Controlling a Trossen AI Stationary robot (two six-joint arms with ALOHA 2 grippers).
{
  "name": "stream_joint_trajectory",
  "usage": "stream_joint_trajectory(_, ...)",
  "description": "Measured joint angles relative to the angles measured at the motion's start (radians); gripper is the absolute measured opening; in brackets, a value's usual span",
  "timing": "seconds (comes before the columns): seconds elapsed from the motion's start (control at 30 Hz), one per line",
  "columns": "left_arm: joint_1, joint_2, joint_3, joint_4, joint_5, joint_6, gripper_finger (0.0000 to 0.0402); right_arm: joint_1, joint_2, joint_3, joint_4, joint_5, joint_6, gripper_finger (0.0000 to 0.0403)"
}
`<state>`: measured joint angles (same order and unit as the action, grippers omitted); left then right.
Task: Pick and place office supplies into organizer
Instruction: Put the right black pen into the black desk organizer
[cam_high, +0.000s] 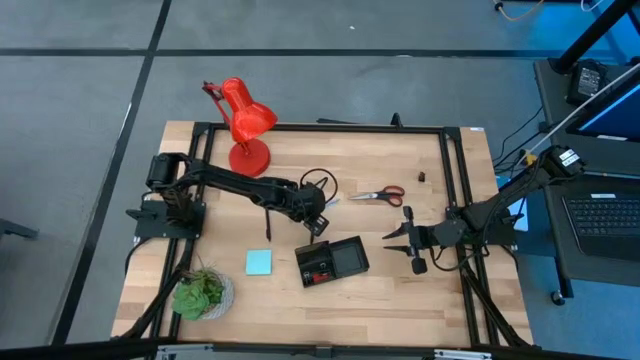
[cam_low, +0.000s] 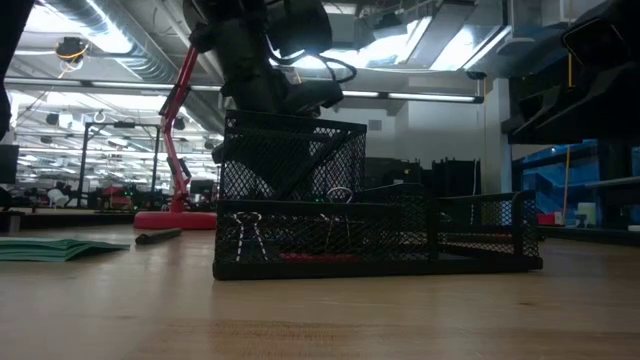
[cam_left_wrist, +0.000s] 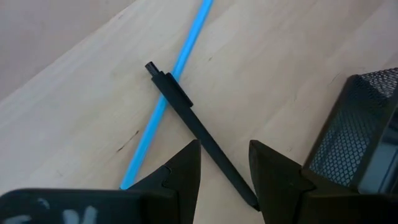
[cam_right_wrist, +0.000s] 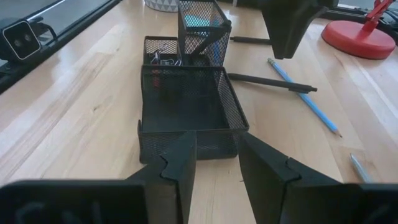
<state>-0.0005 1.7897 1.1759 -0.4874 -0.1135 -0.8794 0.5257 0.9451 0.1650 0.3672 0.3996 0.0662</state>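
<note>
The left gripper is seen with fingers parted around a black pen lying across a light blue pencil on the table, just beside the organizer. The black pen's tip is visible beside one finger. The right gripper is held partly open and empty near the organizer; no legible writing is found.

Two dark jointed arms, black wedge-shaped jaws, looping black cables

The left arm reaches across the table's middle, its left gripper pointing down with fingers spread apart. The right arm extends inward, right gripper low, fingers parted.
</note>
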Motion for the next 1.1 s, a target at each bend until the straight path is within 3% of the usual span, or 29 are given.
stream_joint_trajectory(0.23, 0.000, 0.028, 0.003, 0.019, -0.001, 0.001, 0.0129, 0.000, 0.000, 0.000, -0.001, 0.000, 0.000, 0.0122)
stream_joint_trajectory(0.43, 0.002, 0.123, 0.078, 0.005, 0.028, 0.046, 0.0129, 0.000, 0.000, 0.000, -0.007, 0.000, 0.000, 0.0122)
stream_joint_trajectory(0.67, 0.003, 0.208, 0.195, -0.182, 0.021, 0.056, 0.0129, 0.000, 0.000, 0.000, -0.014, 0.000, 0.008, 0.0122)
stream_joint_trajectory(1.1, -0.002, 0.221, 0.204, -0.252, 0.005, 0.025, 0.0129, 0.000, 0.000, 0.000, -0.035, 0.000, 0.007, 0.0122)
